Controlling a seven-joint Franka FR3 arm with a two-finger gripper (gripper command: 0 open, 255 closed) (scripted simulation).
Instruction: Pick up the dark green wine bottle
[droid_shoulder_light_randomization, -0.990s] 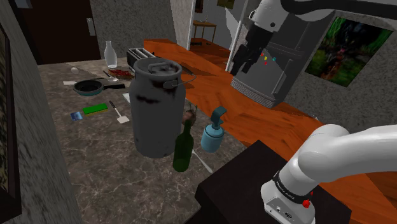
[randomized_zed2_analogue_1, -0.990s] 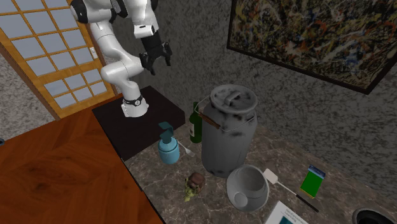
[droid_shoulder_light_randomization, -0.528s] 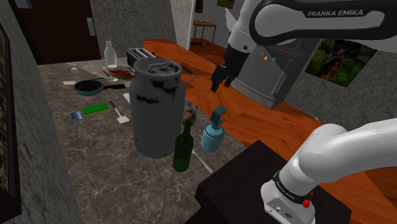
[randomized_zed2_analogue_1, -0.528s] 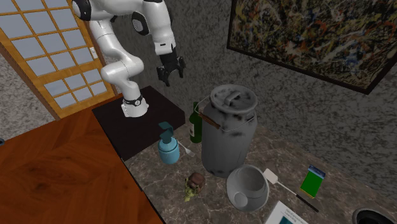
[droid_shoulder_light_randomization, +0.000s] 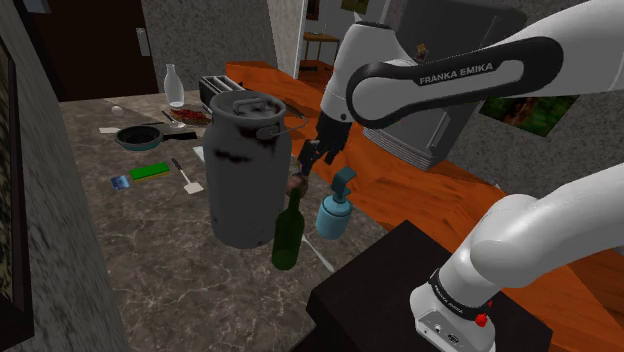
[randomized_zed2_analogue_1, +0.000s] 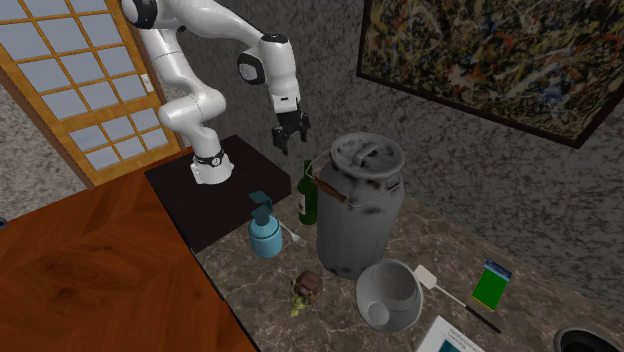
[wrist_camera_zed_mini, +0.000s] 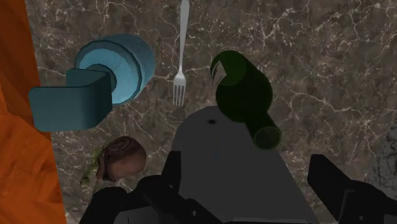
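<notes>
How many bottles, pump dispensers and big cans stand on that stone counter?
Bottles: 2, the dark green wine bottle and a pale bottle
Pump dispensers: 1, the blue pump dispenser
Big cans: 1, the grey can
Total: 4

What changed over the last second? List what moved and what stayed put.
The gripper came down and toward the shoulder view's left, from higher up to just above the dark green bottle. Its fingers stand open and hold nothing; nothing was grasped or released. The bottle, the grey milk can and the blue dispenser stayed where they were.
</notes>
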